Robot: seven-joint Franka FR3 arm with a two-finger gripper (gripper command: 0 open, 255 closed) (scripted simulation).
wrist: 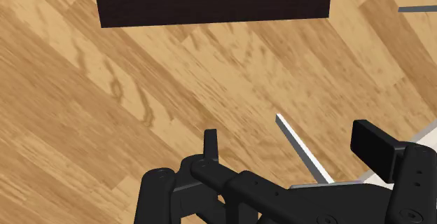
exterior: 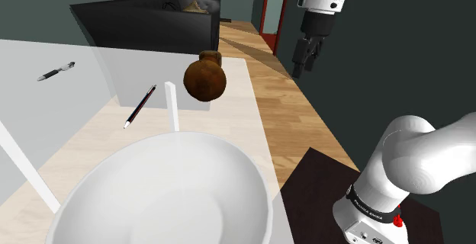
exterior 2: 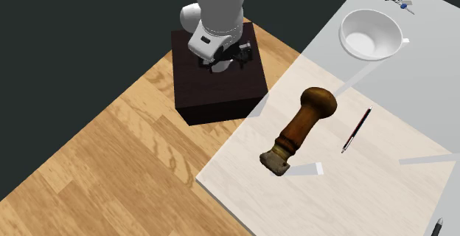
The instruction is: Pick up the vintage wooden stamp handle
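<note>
Light wood floor [wrist: 140, 82], dark teal wall [exterior: 38, 6]

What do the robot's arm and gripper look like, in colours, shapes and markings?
The arm is white, built of smooth rounded links with dark joints. Near its base a black band carries small white lettering, too small to read, and a red mark sits beside it. The gripper is all black, with two flat, blocky fingers.
</note>
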